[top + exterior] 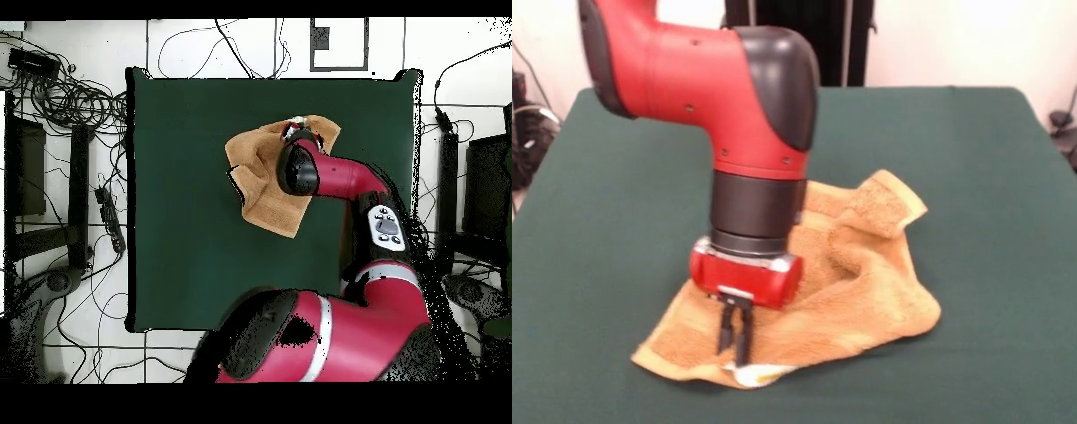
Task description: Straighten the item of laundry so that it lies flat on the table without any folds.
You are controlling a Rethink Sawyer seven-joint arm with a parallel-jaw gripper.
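The towel's [865, 283] near edge, by the white tag [759, 374], is met by the gripper [734, 340], fingers nearly closed, seemingly pinching cloth; it should be drawn outward low over the table [600, 177] so the far-right fold opens.

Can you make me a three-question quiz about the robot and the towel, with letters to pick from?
1. Where is the claw?
A. Over the towel's edge by the white tag
B. Over bare table, far from the towel
C. Up high above the wall

2. What colour is the table?
A. Bright yellow
B. Dark green
C. White

3. How does the towel lie?
A. Perfectly flat
B. Rolled into a tight tube
C. Rumpled, with a corner folded over

Answers:
1. A: in the front view the claw's dark fingers point down over the towel's edge, next to the white tag.
2. B: both views show dark green cloth around the towel.
3. C: the front view shows wrinkles and one corner flipped up and over.
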